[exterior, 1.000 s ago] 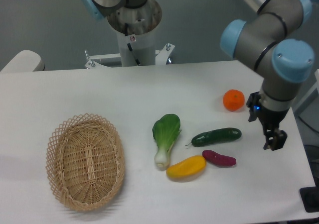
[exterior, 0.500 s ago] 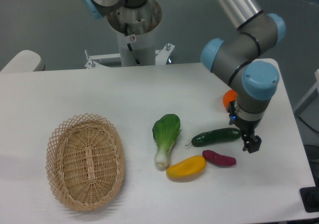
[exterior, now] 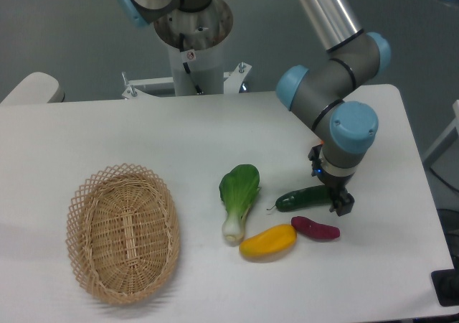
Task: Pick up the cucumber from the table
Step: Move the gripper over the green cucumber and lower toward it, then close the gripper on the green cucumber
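Cucumber [exterior: 305,198] lying on the white surface [exterior: 107,136], between the bok choy [exterior: 238,197] and my end effector [exterior: 338,202], which sits over its right end; its fingers are open. Purple vegetable [exterior: 315,228] and yellow fruit [exterior: 268,241] lie just below.

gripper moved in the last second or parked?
Yes. The gripper has moved left across the view, from the table's right edge to the right end of the cucumber, which lies where it was.
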Robot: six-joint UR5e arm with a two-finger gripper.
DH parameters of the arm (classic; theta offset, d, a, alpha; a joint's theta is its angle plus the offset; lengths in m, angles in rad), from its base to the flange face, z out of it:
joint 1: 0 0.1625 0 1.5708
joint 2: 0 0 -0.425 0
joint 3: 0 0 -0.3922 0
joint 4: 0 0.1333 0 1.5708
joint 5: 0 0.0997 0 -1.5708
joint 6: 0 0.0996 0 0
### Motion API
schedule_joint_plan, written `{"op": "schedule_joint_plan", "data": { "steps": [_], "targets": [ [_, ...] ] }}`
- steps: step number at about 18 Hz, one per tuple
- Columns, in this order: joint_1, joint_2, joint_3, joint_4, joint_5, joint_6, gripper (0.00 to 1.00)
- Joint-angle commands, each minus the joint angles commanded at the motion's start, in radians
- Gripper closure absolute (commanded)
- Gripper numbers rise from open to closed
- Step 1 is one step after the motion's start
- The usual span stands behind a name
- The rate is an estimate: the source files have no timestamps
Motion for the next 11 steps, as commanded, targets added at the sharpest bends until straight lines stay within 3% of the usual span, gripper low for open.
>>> {"op": "schedule_joint_plan", "data": {
  "steps": [1, 6, 7, 9, 11],
  "targets": [
    [0.0, -0.002, -0.015, 0.028, 0.002, 0.002, 0.0],
    [0.0, -0.006, -0.016, 0.037, 0.0, 0.002, 0.02],
    [0.0, -0.006, -0.014, 0.037, 0.002, 0.002, 0.11],
    [0.0, -0.008, -0.003, 0.031, 0.003, 0.009, 0.64],
    [0.002, -0.006, 0.0, 0.033, 0.015, 0.015, 0.79]
  ]
}}
